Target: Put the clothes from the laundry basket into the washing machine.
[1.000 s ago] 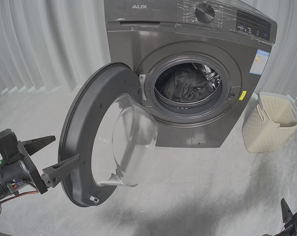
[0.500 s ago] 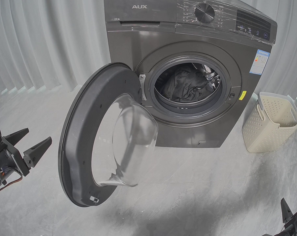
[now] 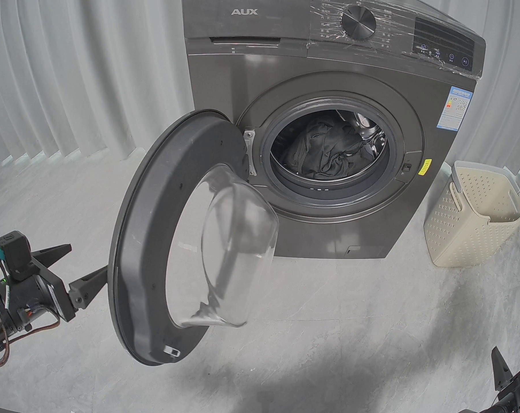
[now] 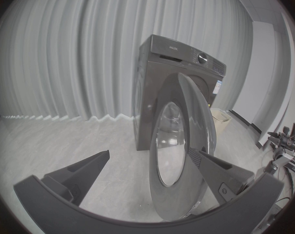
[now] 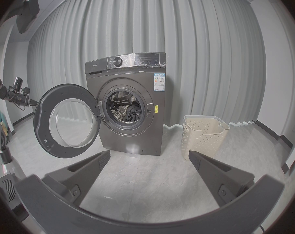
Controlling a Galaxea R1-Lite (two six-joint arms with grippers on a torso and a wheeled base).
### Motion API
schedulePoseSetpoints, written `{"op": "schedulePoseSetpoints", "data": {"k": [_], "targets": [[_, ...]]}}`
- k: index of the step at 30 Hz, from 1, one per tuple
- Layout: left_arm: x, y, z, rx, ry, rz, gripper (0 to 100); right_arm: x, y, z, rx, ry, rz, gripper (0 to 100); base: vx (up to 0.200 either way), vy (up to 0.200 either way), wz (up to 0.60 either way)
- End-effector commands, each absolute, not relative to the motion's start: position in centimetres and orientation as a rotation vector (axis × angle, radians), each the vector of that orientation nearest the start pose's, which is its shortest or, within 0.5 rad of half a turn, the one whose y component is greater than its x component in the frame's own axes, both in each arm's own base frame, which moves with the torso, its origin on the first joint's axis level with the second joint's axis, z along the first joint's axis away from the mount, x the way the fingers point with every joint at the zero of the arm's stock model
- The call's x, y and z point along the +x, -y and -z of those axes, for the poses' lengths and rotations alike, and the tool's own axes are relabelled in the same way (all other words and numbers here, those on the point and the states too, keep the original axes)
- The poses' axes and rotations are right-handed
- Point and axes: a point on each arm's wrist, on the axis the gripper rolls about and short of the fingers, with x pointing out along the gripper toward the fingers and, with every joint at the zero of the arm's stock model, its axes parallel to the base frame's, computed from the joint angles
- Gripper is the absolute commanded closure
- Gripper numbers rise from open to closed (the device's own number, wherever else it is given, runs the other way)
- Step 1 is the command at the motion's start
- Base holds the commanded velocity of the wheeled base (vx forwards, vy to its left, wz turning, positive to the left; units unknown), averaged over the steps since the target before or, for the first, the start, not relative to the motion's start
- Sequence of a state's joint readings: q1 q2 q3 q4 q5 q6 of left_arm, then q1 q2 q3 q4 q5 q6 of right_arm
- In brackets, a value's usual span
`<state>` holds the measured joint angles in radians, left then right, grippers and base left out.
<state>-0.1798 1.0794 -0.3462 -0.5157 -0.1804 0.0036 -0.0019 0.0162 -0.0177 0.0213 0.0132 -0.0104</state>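
Dark clothes (image 3: pixel 326 147) lie in the washing machine (image 3: pixel 225 81), and the laundry basket (image 5: pixel 202 140) looks empty (loading seems done). The door (image 3: pixel 151 248) hangs open, with the left gripper (image 3: pixel 89 259) fingers spread beside it and the right gripper (image 5: pixel 149 153) released.

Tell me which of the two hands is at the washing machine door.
The left hand, open at the door's outer rim; the right hand sits low, well clear of the machine.
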Motion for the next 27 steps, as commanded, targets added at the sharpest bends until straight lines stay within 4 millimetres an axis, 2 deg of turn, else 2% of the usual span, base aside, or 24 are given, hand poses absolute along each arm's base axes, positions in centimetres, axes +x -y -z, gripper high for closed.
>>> {"op": "schedulePoseSetpoints", "data": {"k": [1,8,16,17,27], "targets": [[14.2,4.6,-17.5,0.018,-0.271,0.463,0,-2.3,0.0,-7.5,-0.011,-0.015,-0.012,0,0.000,0.000,0.00],[14.5,6.9,-17.1,0.038,-0.285,0.593,0,-2.3,0.0,-7.5,-0.011,-0.015,-0.012,0,0.000,0.000,0.00],[16.8,8.8,-16.8,0.037,-0.242,0.631,0,-2.3,0.0,-7.5,-0.011,-0.014,-0.014,0,0.000,0.000,0.00],[17.5,9.4,-16.4,0.037,-0.229,0.640,0,-2.3,0.0,-7.5,-0.011,-0.014,-0.012,0,0.000,0.000,0.00],[20.3,12.1,-15.3,0.004,-0.186,0.684,0,-2.3,0.0,-7.5,-0.011,-0.014,-0.014,0,0.000,0.000,0.00]]}}
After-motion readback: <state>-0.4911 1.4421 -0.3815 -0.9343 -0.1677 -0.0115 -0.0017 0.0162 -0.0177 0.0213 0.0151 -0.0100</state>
